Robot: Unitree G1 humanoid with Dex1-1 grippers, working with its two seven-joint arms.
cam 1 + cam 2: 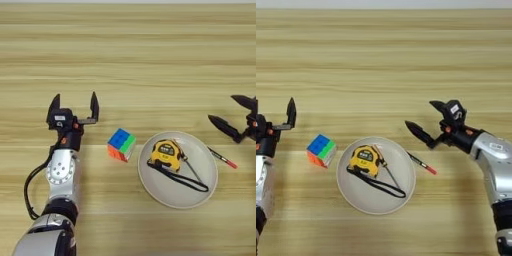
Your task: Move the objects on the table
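Note:
The puzzle cube [121, 144], blue and green on top with orange and red sides, sits on the table [130, 50] just left of the plate. My left gripper [74, 106] stands open a short way left of and beyond the cube, with nothing between its fingers. A thin dark rod [390, 175] lies slanted on the plate beside the tape measure, its brass end toward the far side. My right gripper [419, 114] is open above the table right of the plate, holding nothing.
A round off-white plate [170, 194] holds a yellow-and-black tape measure [166, 153] with a black strap. A thin pen with a red tip [422, 164] lies on the table by the plate's right rim, under the right gripper.

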